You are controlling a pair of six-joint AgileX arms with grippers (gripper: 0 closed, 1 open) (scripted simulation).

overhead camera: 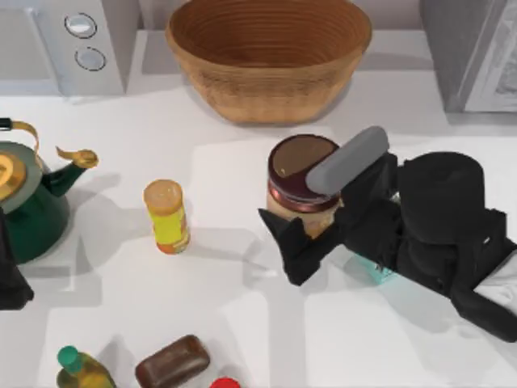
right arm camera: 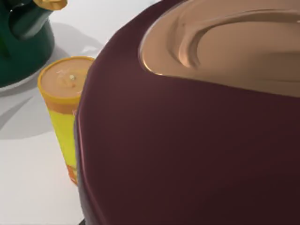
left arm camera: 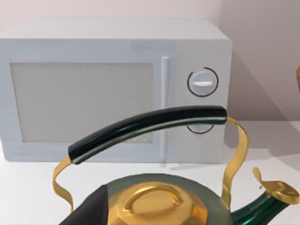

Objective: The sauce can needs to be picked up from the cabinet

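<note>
One claw, the right claw (overhead camera: pixel 303 218), is set around the sauce can (overhead camera: pixel 300 166), seemingly clenched; lifting is judged still outstanding.

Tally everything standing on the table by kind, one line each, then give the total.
Cans and canisters: 2, the sauce can and the yellow canister
Bottles: 1, the green-capped bottle
Kettles: 1, the green kettle
Baskets: 1, the wicker basket
Blocks: 1, the brown block
Microwaves: 1, the microwave
Red things, cut off at the edge: 1, the red object
Teal things, partly hidden: 1, the teal object
Total: 9
</note>
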